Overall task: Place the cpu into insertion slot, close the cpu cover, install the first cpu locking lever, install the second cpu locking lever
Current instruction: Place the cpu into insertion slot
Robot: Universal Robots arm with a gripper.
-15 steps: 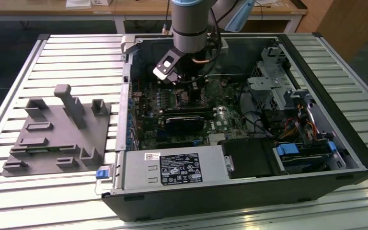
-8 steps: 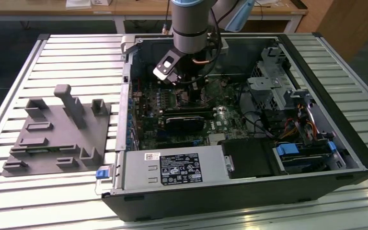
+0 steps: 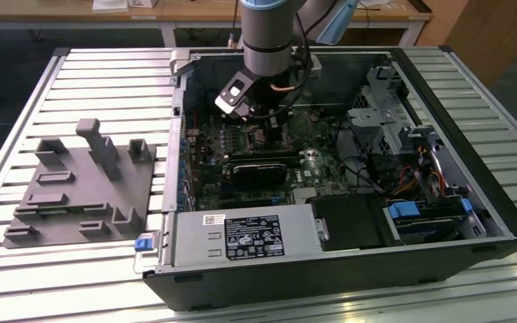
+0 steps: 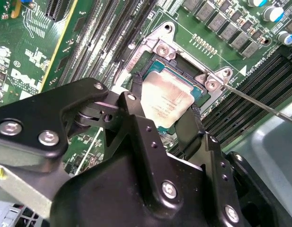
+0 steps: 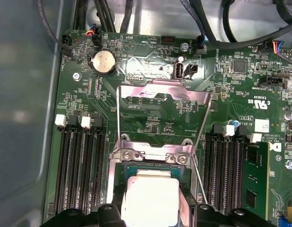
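My gripper (image 4: 163, 104), in the upper middle of the exterior view, pinches the cpu (image 4: 168, 97) by two side edges at the insertion slot (image 4: 186, 66). I think it is light, stiff and easy to hurt. The cpu cover (image 5: 164, 89) stands open.

The cpu (image 5: 150, 201) has a silvery-grey top; the cpu cover (image 5: 160, 89) is silver, the motherboard (image 5: 89, 94) dark green, the gripper (image 4: 164, 106) plain black.
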